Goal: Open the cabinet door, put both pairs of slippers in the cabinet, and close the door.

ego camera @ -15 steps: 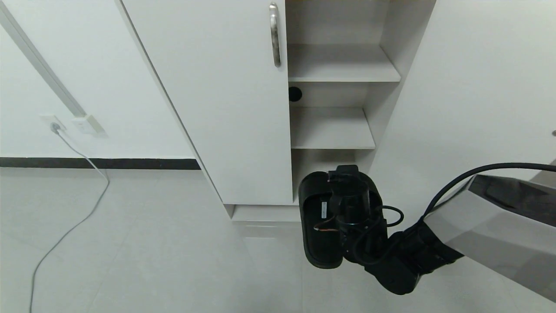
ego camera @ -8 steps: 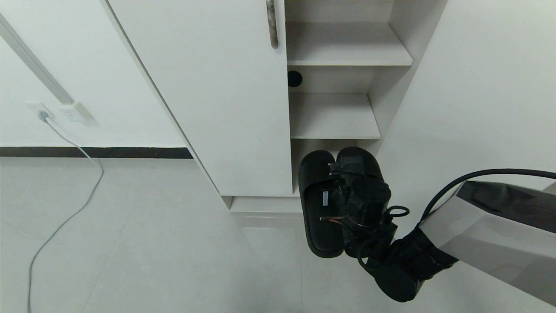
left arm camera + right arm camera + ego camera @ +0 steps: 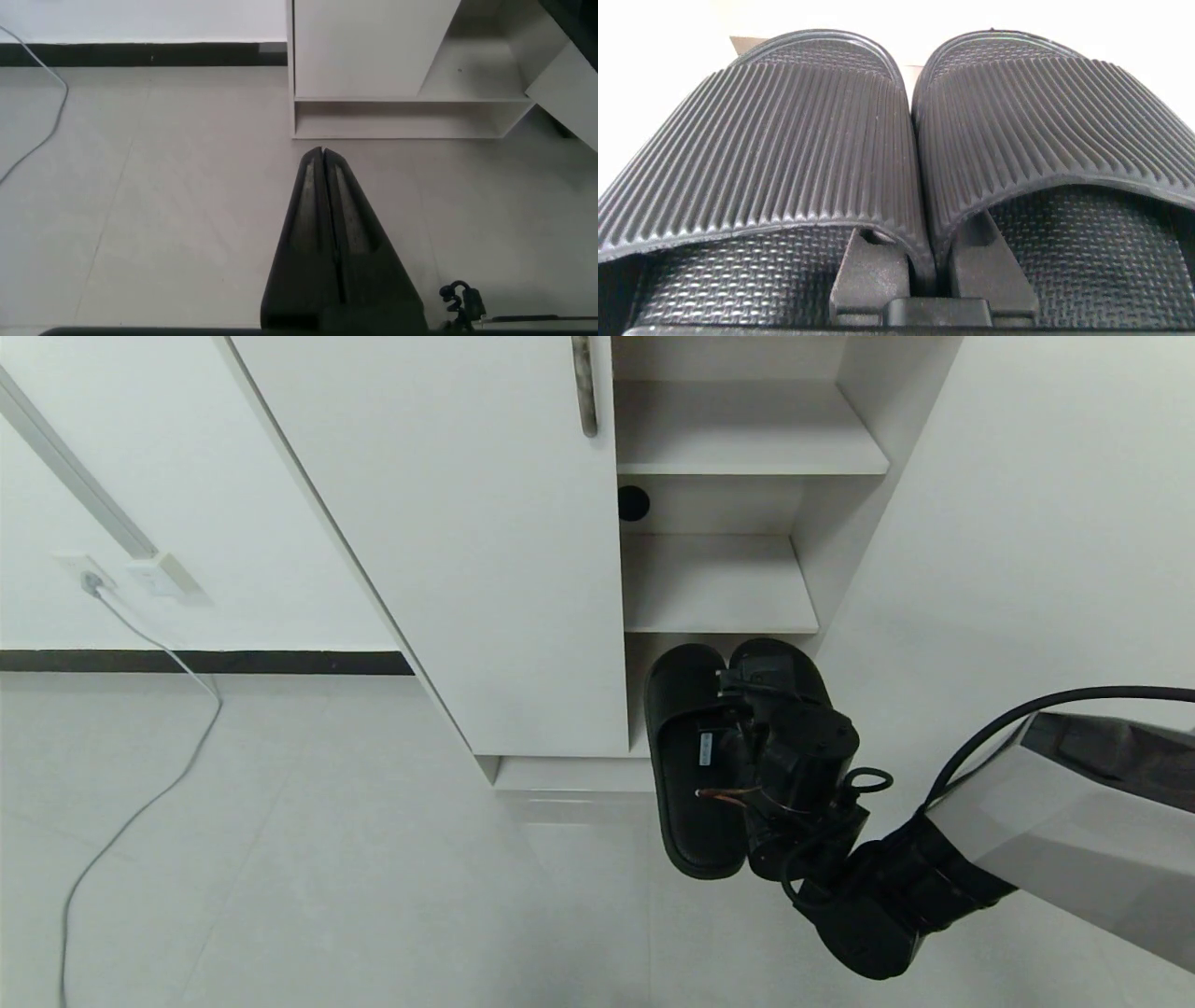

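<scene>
- Pair of black ribbed rubber slippers [image 3: 693, 756] hangs side by side above the pale tiled floor [image 3: 327, 859], toes at the mouth of the lowest compartment of the white cabinet [image 3: 719, 588]
- Right claw [image 3: 926, 271] pinches the slippers' adjoining straps, one finger under each
- Left claw [image 3: 324, 187] is pressed together, over the floor near the cabinet base
- Cabinet's right door [image 3: 980, 569] stands open; left door [image 3: 467, 523] shut

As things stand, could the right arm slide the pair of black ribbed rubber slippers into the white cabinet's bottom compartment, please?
Probably yes: the right gripper holds the black slippers at the mouth of the bottom compartment, the white door stands open, and nothing blocks the opening.
</scene>
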Motion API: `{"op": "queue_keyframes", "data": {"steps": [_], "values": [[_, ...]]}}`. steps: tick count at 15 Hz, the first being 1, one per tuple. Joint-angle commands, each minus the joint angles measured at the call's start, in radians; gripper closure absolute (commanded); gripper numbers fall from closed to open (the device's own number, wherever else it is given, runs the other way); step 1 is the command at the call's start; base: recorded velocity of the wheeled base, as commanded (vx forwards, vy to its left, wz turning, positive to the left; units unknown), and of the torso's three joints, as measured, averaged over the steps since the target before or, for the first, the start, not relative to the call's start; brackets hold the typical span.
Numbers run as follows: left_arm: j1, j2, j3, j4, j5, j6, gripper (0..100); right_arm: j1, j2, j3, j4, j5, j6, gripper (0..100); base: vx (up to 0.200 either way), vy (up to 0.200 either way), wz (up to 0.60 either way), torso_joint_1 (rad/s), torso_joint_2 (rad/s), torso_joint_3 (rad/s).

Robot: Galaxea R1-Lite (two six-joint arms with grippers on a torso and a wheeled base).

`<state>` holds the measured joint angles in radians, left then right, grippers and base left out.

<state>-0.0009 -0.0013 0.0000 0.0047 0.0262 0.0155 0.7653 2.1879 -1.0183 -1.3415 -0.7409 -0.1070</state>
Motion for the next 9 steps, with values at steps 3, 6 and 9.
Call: {"op": "queue_keyframes", "data": {"steps": [3,6,9], "values": [[-0.001,0.001,0.0,0.0,0.0,0.0,100,-0.001,0.0,-0.003,0.001,0.0,0.0,100,0.2,0.0,0.0,0.002,0.0,0.002],[0.001,0.001,0.0,0.0,0.0,0.0,100,-0.003,0.004,-0.006,0.002,0.001,0.0,100,0.2,0.0,0.0,-0.002,0.0,0.004],[0.001,0.001,0.0,0.0,0.0,0.0,100,-0.004,0.013,-0.006,0.007,0.001,0.0,100,0.2,0.0,0.0,0.001,0.0,0.002]]}}
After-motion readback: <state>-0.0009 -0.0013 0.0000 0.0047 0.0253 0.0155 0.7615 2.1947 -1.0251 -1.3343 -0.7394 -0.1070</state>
